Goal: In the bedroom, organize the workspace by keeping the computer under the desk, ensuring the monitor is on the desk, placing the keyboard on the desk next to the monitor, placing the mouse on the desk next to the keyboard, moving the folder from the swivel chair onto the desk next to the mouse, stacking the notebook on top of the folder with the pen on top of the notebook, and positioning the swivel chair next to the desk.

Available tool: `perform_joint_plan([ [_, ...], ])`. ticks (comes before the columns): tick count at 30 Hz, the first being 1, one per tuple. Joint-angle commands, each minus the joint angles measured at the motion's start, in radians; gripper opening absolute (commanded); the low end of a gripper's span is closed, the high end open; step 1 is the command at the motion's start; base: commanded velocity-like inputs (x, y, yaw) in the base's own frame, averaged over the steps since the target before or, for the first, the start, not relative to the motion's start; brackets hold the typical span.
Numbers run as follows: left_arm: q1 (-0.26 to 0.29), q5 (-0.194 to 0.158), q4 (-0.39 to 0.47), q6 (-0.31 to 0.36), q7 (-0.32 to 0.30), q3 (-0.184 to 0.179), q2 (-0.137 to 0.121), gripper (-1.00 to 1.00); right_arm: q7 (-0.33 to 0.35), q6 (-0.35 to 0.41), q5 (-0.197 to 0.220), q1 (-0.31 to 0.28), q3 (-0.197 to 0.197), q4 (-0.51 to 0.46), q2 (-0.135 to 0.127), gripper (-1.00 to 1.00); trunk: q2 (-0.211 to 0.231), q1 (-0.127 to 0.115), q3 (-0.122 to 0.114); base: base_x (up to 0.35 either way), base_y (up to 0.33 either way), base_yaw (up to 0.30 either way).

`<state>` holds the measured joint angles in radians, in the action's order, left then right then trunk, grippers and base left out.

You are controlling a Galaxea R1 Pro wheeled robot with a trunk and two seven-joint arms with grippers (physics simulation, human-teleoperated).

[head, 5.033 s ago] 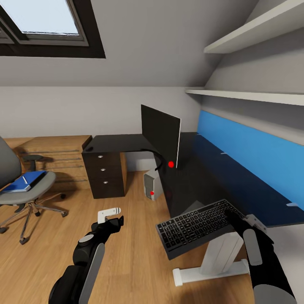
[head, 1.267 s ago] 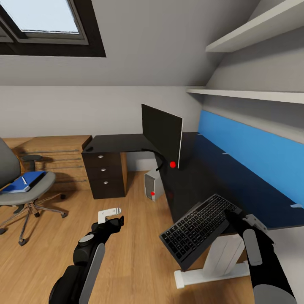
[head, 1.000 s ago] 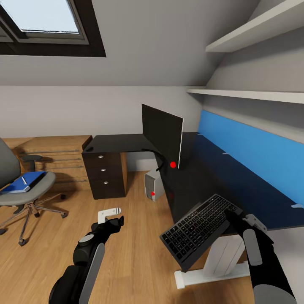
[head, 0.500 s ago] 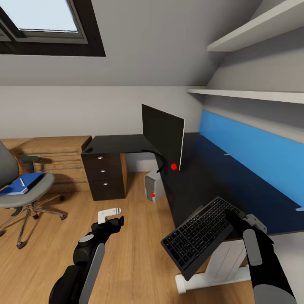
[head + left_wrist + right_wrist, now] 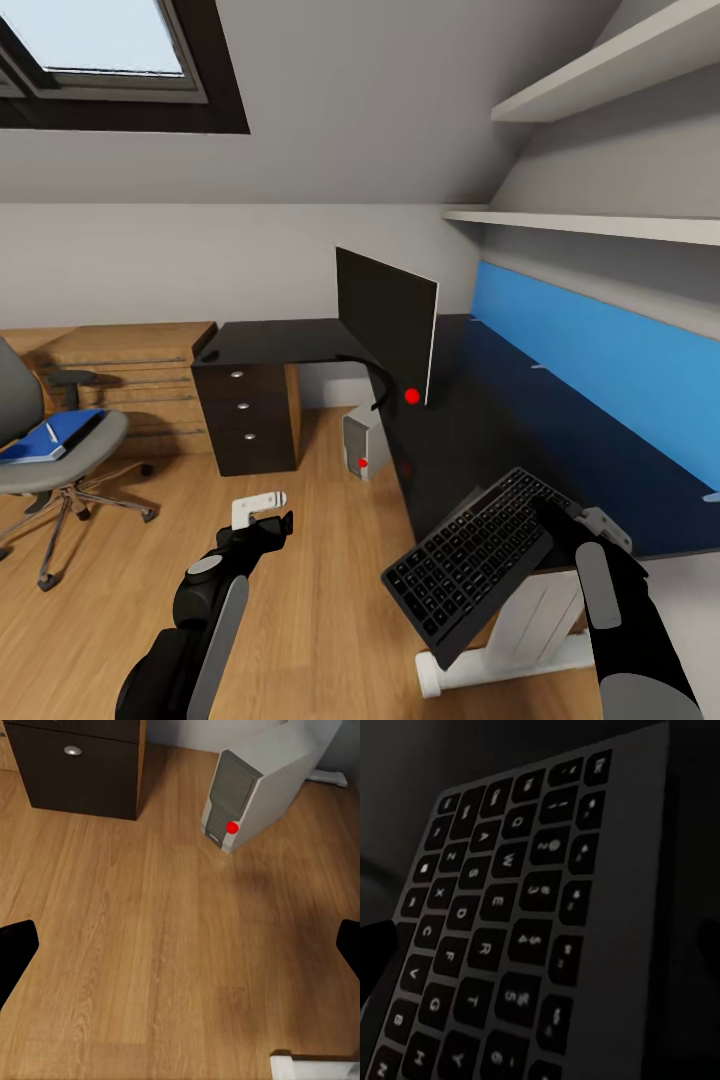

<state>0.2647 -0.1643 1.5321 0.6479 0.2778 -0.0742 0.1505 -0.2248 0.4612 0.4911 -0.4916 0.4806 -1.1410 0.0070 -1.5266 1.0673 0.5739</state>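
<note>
My right gripper [image 5: 553, 517] is shut on the far end of the black keyboard [image 5: 468, 565], which hangs tilted over the front edge of the dark desk [image 5: 480, 420]; its keys [image 5: 502, 945] show close up in the right wrist view. The black monitor [image 5: 385, 322] stands on the desk. The grey computer tower [image 5: 361, 441] [image 5: 251, 784] sits on the floor beneath the desk. At far left is the swivel chair [image 5: 70, 462], with a blue folder and notebook [image 5: 52, 437] and a pen on its seat. My left gripper [image 5: 268, 522] hangs open over the wooden floor.
A dark drawer unit [image 5: 246, 415] [image 5: 75, 765] stands under the desk's left wing. The desk's white leg and foot [image 5: 520, 640] [image 5: 315, 1069] are below the keyboard. A blue wall panel [image 5: 600, 370] and shelves [image 5: 590, 225] run along the right. Wooden drawers [image 5: 130, 370] stand behind the chair.
The keyboard has swung from lying fairly flat to a steeper tilt off the desk edge. The view has shifted slightly, so the chair sits further left. The left arm is unmoved.
</note>
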Motion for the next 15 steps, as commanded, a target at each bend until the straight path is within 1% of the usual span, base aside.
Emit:
perform_joint_plan([
  [1, 0.001, -0.011, 0.001, 0.003, 0.009, -0.001, 0.0, 1.0, -0.006, 0.004, 0.01, -0.001, 0.001, -0.002, 0.001, 1.0, -0.001, 0.0, 0.001, 0.075, 0.0, 0.0],
  [6, 0.001, -0.011, 0.002, 0.004, 0.009, -0.001, 0.0, 1.0, -0.006, 0.004, 0.01, -0.001, 0.001, -0.001, 0.002, 1.0, -0.001, 0.0, 0.001, 0.051, 0.0, 0.0],
  [15, 0.001, -0.011, 0.002, 0.004, 0.009, -0.001, 0.0, 1.0, -0.005, 0.004, 0.012, -0.001, 0.002, 0.0, 0.006, 1.0, -0.001, 0.0, 0.001, 0.005, 0.0, 0.0],
])
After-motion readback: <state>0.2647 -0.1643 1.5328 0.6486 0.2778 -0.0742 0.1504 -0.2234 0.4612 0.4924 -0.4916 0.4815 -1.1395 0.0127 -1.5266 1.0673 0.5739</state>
